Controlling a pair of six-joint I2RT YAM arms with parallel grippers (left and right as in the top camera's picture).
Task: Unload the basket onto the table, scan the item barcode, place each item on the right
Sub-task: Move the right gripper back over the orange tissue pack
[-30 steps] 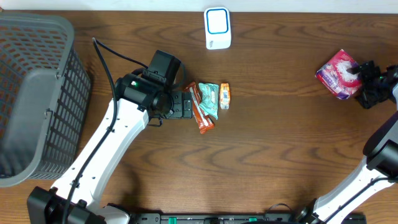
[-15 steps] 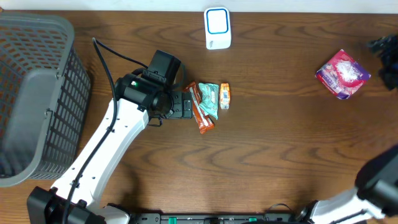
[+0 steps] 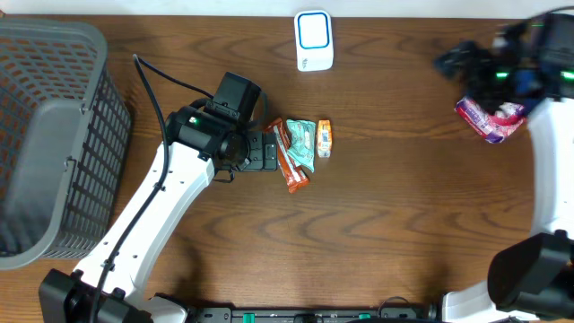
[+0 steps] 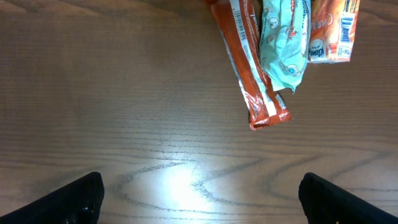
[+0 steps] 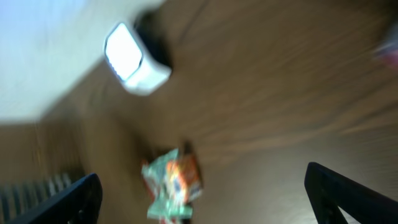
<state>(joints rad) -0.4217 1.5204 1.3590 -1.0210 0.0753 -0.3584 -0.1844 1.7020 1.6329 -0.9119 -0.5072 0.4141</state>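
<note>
A white scanner with a blue face (image 3: 314,40) stands at the table's far edge and shows blurred in the right wrist view (image 5: 134,56). A pink bag (image 3: 489,119) lies at the right. My right gripper (image 3: 459,63), motion-blurred, hovers open and empty just up-left of it (image 5: 205,199). Mid-table lie a red-orange bar (image 3: 289,157) (image 4: 252,68), a teal packet (image 3: 303,142) (image 4: 283,40) and a small orange packet (image 3: 324,138) (image 4: 333,31). My left gripper (image 3: 266,152) (image 4: 202,199) stands open beside the bar, holding nothing.
A large grey mesh basket (image 3: 45,135) fills the left side. A black cable (image 3: 170,81) runs along the left arm. The three packets appear blurred low in the right wrist view (image 5: 171,183).
The right arm left the pink bag, swung out past the right edge, then came back in above and left of the bag. The bag stays on the table. The left arm is still.
</note>
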